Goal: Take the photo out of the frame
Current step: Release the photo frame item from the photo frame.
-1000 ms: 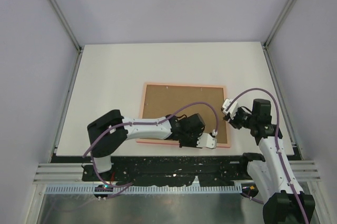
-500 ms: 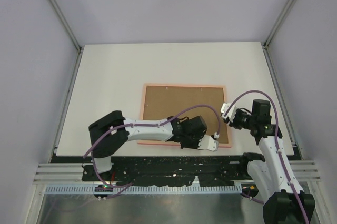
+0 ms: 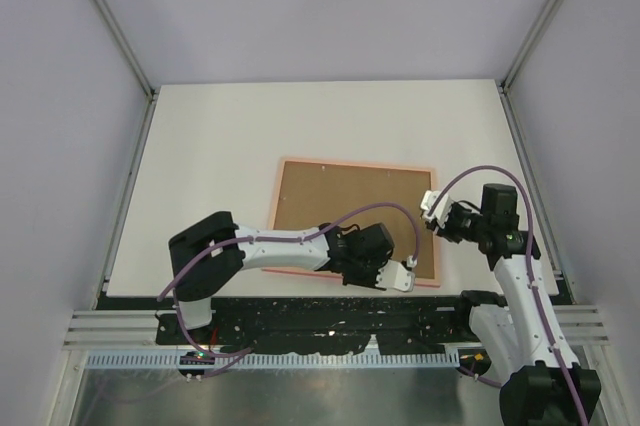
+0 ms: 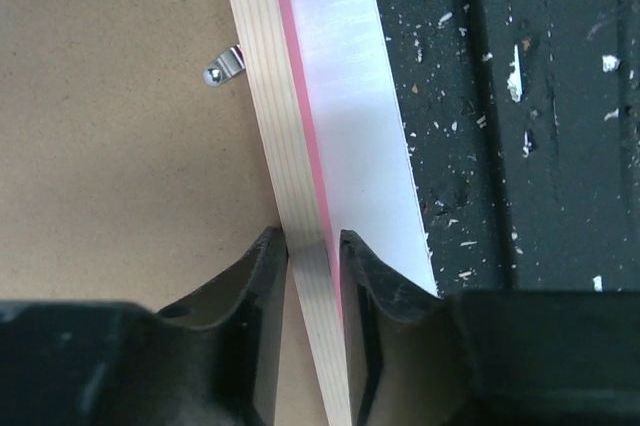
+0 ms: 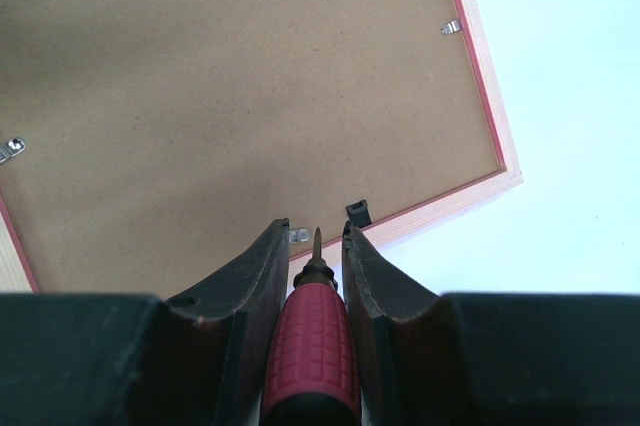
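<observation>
The frame (image 3: 350, 163), back up, has slid slightly right with the left pincer (image 4: 313, 241) nipped narrowly on its rim. The right pincer (image 5: 317, 231) clasps a red tool (image 5: 312, 346), a clip (image 5: 298, 235) beside its tip. The photo stays hidden, presumably beneath the board (image 5: 230, 96).

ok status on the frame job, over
left gripper shut on frame, near rim; right gripper holds screwdriver, tip at a clip; frame face down, backing board in place, photo not visible
</observation>
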Robot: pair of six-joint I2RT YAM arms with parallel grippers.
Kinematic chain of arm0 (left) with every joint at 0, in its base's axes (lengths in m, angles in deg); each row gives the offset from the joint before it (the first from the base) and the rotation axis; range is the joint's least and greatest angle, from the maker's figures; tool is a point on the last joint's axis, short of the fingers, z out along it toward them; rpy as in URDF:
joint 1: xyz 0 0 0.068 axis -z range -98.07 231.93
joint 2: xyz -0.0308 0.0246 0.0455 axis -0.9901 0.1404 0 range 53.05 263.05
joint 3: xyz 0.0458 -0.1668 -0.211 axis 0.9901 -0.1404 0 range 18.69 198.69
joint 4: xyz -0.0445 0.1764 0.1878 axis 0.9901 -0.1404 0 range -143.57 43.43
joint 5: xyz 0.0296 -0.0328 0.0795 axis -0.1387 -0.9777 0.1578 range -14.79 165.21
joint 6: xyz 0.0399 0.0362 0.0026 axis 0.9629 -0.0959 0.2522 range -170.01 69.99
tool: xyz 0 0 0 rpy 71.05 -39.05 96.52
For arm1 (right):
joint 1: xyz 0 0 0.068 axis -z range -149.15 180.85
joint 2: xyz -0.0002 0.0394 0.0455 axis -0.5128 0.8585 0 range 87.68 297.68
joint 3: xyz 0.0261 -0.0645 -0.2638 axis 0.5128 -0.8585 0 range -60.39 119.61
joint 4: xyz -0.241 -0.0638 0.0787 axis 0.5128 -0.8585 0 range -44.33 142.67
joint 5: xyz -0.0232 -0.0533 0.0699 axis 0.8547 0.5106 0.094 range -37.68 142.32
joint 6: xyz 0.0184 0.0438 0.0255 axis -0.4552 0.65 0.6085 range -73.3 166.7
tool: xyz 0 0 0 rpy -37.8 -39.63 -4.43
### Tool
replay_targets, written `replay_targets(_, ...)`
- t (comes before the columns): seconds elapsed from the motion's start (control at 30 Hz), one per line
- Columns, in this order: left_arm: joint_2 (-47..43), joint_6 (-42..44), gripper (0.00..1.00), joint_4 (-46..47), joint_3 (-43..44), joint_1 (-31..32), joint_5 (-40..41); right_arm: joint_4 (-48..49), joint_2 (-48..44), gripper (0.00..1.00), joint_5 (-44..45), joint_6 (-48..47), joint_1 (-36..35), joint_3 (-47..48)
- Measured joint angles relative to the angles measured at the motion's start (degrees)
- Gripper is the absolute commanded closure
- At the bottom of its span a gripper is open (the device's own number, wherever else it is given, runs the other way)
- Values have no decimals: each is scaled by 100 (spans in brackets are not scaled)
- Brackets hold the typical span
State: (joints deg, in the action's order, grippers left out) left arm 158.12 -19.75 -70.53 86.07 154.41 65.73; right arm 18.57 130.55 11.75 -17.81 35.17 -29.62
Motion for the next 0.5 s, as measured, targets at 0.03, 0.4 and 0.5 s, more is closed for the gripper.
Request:
replay_targets(0.03,0,11,59,-4,0,2,-11,-28,0,92,0,15,0,9)
replay_targets(0.4,-369,-98,1,-496,-2,-588,-367,404,-101,93,-157,1827,0,544)
replay_targets(0.5,-922,-85,0,-632,-2,-1056,-380,872,-57,92,-175,2719,0,673)
